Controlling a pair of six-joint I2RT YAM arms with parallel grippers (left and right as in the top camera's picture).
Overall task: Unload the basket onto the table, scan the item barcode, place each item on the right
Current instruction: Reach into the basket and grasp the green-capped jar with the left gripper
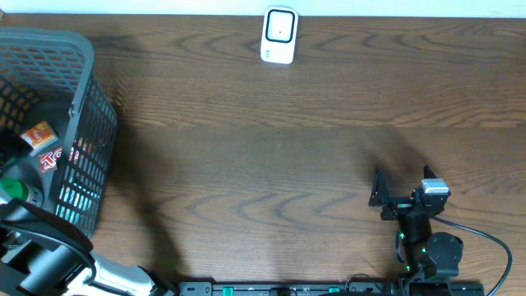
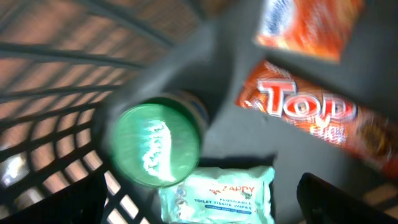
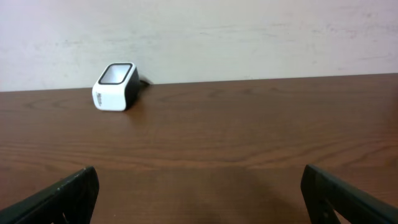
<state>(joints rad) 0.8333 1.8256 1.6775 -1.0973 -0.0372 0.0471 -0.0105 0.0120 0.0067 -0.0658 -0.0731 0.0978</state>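
The wooden bench [image 1: 271, 148] carries a grey mesh basket [image 1: 82, 107] at its left edge. The left arm [image 1: 49, 247] reaches from the near left corner over the basket, its left pincer [image 2: 199, 214] spread wide and empty, pointing down at the goods. The right arm [image 1: 427, 238] sits folded at the near edge towards the right, its right pincer [image 3: 199, 199] also wide open, level and aimed at the far edge. A white scanner [image 1: 279, 34] stands at the middle of the far edge, window tilted upward. In the basket lie a chocolate bar [image 2: 311, 112], long axis slanting, a pack of wipes [image 2: 217, 196], a green-lidded bottle [image 2: 155, 144] and an orange packet [image 2: 308, 25].
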